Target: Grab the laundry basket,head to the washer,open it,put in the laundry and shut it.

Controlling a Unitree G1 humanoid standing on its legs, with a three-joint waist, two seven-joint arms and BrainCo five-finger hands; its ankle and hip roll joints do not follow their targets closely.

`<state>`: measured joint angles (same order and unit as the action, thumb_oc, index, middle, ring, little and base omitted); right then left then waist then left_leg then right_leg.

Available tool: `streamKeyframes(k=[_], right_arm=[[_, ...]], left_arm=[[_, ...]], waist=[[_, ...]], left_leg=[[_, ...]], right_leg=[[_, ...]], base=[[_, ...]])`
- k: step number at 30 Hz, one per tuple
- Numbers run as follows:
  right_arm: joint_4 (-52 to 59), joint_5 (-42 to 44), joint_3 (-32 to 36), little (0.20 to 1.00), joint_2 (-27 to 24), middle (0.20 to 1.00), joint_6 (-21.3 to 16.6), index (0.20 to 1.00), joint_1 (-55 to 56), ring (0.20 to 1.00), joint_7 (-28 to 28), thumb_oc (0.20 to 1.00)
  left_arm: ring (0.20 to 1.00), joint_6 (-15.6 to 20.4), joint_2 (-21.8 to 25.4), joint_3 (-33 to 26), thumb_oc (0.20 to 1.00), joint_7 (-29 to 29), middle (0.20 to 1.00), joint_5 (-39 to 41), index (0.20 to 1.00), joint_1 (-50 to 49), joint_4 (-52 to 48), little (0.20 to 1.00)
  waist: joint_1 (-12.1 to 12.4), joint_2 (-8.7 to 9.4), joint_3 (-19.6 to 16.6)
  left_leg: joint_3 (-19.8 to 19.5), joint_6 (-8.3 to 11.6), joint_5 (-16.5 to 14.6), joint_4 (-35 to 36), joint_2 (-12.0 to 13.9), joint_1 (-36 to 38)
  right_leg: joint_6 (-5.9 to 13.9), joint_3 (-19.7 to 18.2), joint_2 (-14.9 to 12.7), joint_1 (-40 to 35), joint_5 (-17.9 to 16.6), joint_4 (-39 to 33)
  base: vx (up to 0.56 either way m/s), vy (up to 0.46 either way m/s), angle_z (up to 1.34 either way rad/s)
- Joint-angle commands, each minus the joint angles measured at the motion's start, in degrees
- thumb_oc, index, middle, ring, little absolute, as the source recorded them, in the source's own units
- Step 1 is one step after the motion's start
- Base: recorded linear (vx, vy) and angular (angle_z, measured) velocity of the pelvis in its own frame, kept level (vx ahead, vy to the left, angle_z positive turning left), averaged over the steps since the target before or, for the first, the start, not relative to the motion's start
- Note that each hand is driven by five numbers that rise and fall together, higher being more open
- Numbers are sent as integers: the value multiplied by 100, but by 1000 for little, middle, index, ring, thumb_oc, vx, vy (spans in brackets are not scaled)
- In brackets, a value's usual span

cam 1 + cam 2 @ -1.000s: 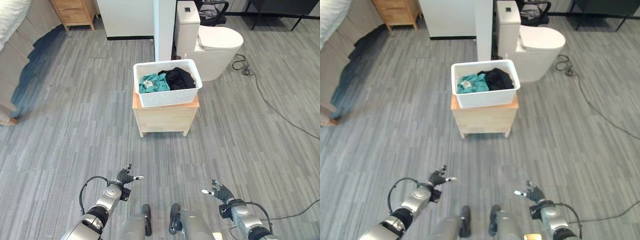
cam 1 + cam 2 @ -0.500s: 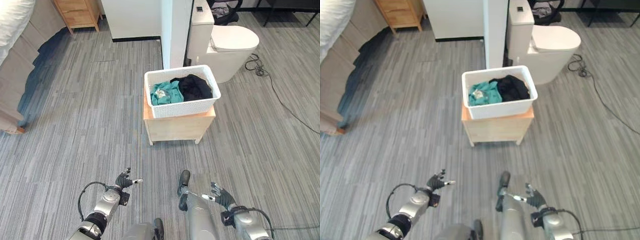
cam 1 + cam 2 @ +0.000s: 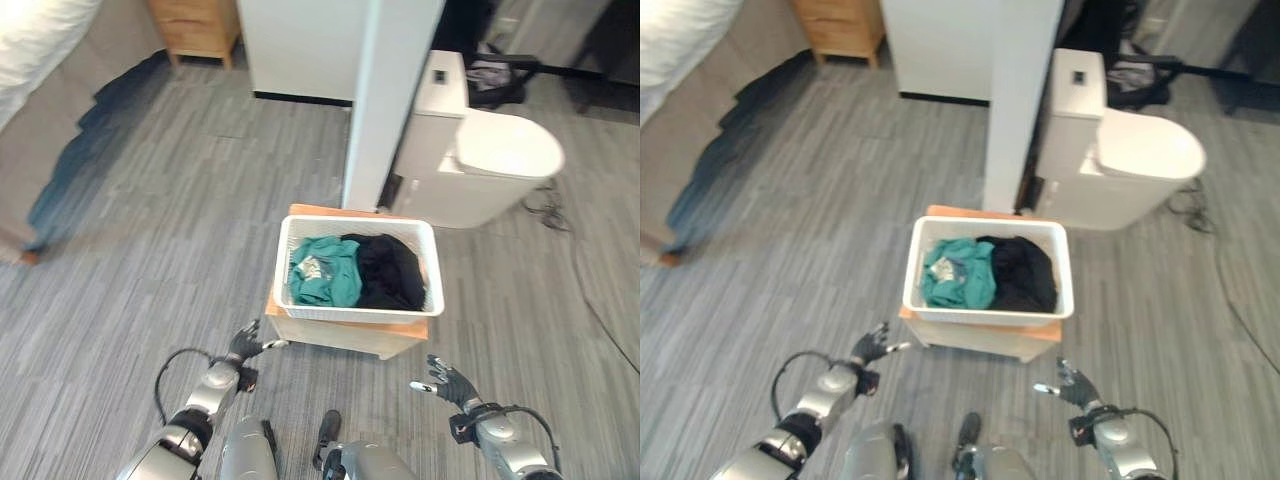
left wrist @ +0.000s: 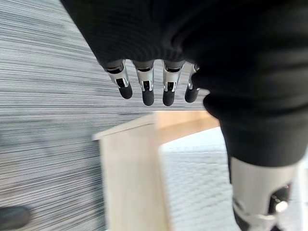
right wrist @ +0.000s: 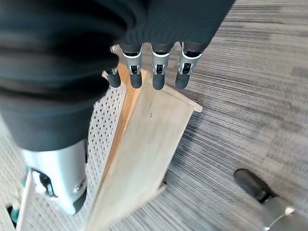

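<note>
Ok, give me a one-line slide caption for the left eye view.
Both open hands, left hand and right hand, reach toward the white laundry basket of teal and black clothes on a small wooden stand.

- My left hand (image 3: 243, 345) has silver fingers (image 4: 146, 85) with dark tips, set in a row under a black ribbed cover.
- Its thumb is a smooth silver-grey cylinder with a small round screw head near the tip.
- My right hand (image 3: 447, 381) is built the same: silver fingers (image 5: 159, 68) with dark tips, a ribbed dark cover over the back and wrist, and a silver thumb.
- Both forearms are silver-grey and rounded.
</note>
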<state>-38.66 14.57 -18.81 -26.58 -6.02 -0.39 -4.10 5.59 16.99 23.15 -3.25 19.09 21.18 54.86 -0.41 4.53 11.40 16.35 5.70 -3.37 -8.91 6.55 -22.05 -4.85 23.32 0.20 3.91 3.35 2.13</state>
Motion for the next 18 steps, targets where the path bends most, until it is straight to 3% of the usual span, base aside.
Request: streamKeyframes(k=[1,4,8,10,11,14,16,18], right_arm=[[420,-241,6,1000,-242,1000,-178,1000,94,1000,-122,1000],[497,-462,-201,1000,-189,1000,-195,1000,-167,1000,-169,1000],[681,-622,-364,1000,-118,1000,-196,1000,-311,1000,-183,1000],[757,-702,-454,1000,-78,1000,-191,1000,-290,1000,-234,1000],[765,-721,-507,1000,-37,1000,-196,1000,-325,1000,-256,1000],[758,-733,-587,1000,27,1000,-177,1000,-334,1000,-293,1000],[791,-720,-605,1000,56,1000,-181,1000,-305,1000,-333,1000],[760,-770,-557,1000,-25,1000,-181,1000,-270,1000,-318,1000]], left_arm=[[1000,212,123,-61,1000,3,1000,-131,1000,-167,-272,1000],[1000,291,173,-224,1000,-8,1000,-35,1000,-258,-379,1000],[1000,298,254,-304,1000,-16,1000,-25,1000,-394,-437,1000],[1000,289,299,-403,1000,-23,1000,-38,1000,-470,-396,1000],[1000,293,311,-461,1000,-49,1000,-46,1000,-499,-372,1000],[1000,285,355,-558,1000,-54,1000,-23,1000,-580,-334,1000],[1000,284,381,-606,1000,-68,1000,-67,1000,-628,-350,1000],[1000,295,383,-574,1000,-72,1000,-64,1000,-624,-350,1000]], waist=[[53,-209,158],[75,-163,177],[182,-95,146],[228,-39,102],[256,-22,109],[319,-56,123],[392,-76,94],[396,-26,126]], left_leg=[[-638,-334,552,-104,-415,713],[-476,-495,366,-80,-533,906],[-260,-569,292,-33,-579,1043],[-167,-609,235,70,-620,1166],[-64,-623,254,135,-624,1226],[34,-633,263,220,-526,1321],[36,-530,111,176,-453,1403],[-94,-529,118,-207,-430,1279]], right_leg=[[1041,-433,-709,285,-445,598],[1119,-694,-833,363,-469,694],[1227,-865,-907,354,-590,623],[1327,-886,-948,353,-717,669],[1411,-808,-1048,430,-951,792],[1507,-684,-1187,575,-1078,1087],[1634,-469,-1496,566,-1122,769],[1596,-700,-1500,464,-1211,378]], base=[[183,192,-79],[148,224,-100],[88,155,-31],[93,155,-7],[44,106,-29],[37,47,-37],[57,-75,-15],[11,-155,14]])
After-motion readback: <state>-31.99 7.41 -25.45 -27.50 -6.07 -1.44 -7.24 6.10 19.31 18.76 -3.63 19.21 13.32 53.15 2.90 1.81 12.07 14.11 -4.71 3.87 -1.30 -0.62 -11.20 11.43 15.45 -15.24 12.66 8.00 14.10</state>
